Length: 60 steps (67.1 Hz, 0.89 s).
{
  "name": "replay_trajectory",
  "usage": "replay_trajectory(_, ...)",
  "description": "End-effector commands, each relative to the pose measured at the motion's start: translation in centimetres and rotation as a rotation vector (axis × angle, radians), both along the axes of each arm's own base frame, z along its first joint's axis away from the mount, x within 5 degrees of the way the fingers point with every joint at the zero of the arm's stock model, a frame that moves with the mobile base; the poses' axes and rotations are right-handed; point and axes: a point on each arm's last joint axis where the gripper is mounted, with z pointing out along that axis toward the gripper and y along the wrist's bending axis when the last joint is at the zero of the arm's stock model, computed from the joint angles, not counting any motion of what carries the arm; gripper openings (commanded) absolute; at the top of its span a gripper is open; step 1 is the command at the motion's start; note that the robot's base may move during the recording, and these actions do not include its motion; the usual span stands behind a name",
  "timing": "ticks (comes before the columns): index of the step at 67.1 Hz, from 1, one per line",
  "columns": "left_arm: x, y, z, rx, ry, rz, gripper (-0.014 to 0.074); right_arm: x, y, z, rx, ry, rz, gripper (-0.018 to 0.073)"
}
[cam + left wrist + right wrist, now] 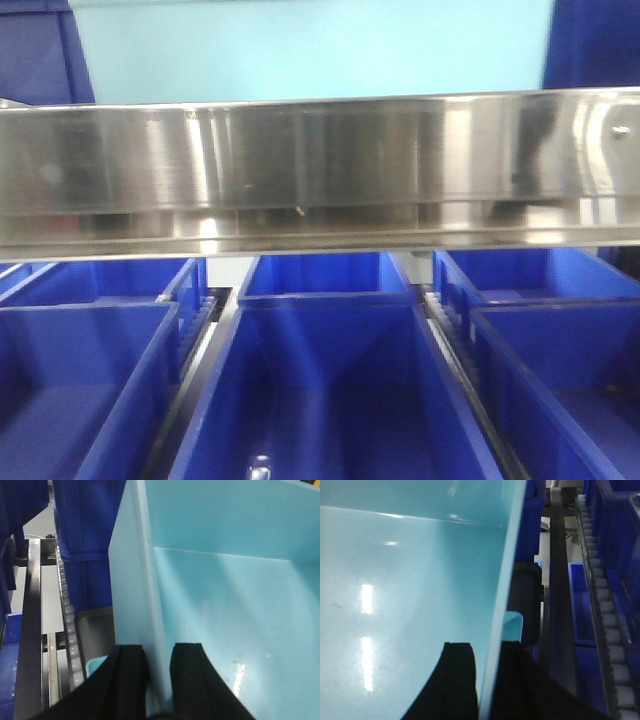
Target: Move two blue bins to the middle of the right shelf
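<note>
The black fingers (127,680) of the left gripper (159,652) fill the foot of the left wrist view. One finger sits outside and one inside the left wall of a pale blue bin (225,605), so they are clamped on that wall. The right wrist view shows the same on the other side: the right gripper (487,652) pinches the bin's right wall between its two dark fingers (460,680), and the glossy, empty bin floor runs away from them. In the front view this bin shows as a light cyan face above the steel rail (320,170) that fronts the right shelf middle. Dark blue bins (330,400) lie on the tier below, and more dark blue ones stand at either side of it. The bin is therefore level with or just above the target tier, but the rail hides its base, so I cannot tell whether it rests on the rack or hangs in the grip. By my reading, the first bin is at or close to its place and both grips are not yet released. A small pale cyan edge (512,625) shows just outside each held wall. Whether that is the bin's own lip or a second bin nested beneath is not clear, so the second bin's progress cannot be judged.
</note>
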Motion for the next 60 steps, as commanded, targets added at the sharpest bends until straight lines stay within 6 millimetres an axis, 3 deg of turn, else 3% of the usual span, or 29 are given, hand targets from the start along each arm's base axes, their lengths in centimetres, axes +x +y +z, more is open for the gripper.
replay_trajectory(1, -0.64, 0.06, 1.45, -0.076, -0.064, -0.012, -0.0111, -0.12, -0.11, 0.83, 0.003, -0.064, 0.004, -0.0154)
replay_trajectory(60, -0.64, 0.06, 1.45, -0.076, -0.064, -0.012, -0.0111, -0.12, -0.11, 0.83, 0.003, -0.064, 0.004, -0.0154)
